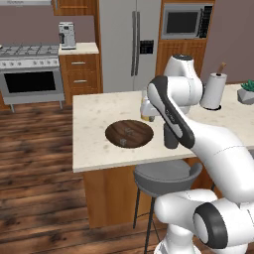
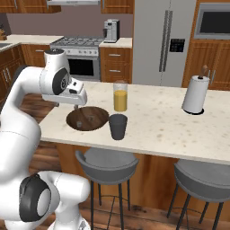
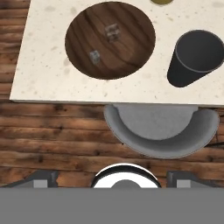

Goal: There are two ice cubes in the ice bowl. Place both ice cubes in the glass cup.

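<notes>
- The ice bowl sits near the counter's front edge, with bare top to its left.
- The glass cup stands just beside the bowl, apart from it, also near the edge.
- Two ice cubes lie inside the bowl, apart from each other.
- The gripper hangs above the bowl's rim; its fingers are spread.
- Two stools stand below the edge.

Dark brown grained ice bowl, 2 pale grey ice cubes, smoky grey glass cup.
</notes>
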Robot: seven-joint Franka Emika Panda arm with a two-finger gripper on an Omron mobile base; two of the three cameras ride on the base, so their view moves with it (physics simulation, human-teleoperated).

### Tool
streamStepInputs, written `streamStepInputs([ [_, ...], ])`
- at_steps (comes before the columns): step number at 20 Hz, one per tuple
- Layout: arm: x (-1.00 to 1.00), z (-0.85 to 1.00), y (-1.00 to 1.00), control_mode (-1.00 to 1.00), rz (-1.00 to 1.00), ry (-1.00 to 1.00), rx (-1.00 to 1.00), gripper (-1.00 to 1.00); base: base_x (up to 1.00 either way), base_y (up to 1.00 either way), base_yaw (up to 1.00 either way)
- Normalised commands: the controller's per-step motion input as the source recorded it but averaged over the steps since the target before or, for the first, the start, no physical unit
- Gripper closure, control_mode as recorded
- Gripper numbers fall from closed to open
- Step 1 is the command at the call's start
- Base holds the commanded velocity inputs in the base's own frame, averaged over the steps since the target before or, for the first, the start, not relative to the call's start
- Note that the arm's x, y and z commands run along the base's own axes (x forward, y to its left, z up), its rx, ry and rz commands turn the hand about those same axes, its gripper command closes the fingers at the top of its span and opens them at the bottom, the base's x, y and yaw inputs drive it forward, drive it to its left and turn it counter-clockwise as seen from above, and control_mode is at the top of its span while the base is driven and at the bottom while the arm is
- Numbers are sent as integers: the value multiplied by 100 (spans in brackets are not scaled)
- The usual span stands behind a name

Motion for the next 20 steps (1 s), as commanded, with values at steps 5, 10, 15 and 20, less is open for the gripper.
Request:
streamStepInputs([
  [5,0,-1,0,-100,0,0,2,-100,0,0,0],
  [10,1,-9,0,-100,0,0,1,-100,0,0,0],
  [15,12,-12,0,-100,0,0,0,-100,0,0,0],
  [20,17,-7,0,-100,0,0,0,-100,0,0,0],
])
